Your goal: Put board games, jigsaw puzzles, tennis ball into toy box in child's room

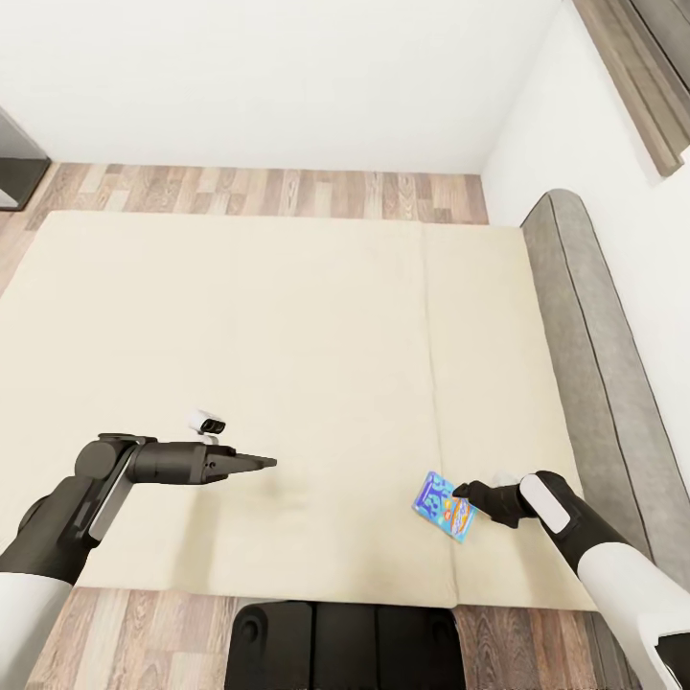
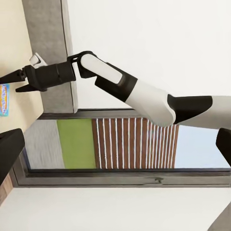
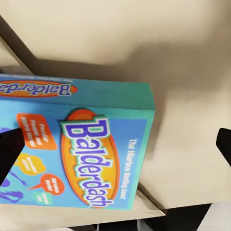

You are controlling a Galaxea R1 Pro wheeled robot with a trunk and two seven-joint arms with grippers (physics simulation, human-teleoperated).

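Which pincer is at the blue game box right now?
The right pincer: its tips sit at the edge of the blue game box on the bed. The left pincer hovers over bare mattress, well away from it.

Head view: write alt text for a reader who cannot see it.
The right pincer reaches a small blue board game lying near the front edge of a beige bed. The left pincer hovers over the mattress, holding nothing. A grey headboard runs along the right side.

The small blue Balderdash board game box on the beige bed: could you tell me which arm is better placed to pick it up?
The right. Its pincer is at the edge of the small blue Balderdash board game box, while the left pincer hovers well away over bare beige mattress.
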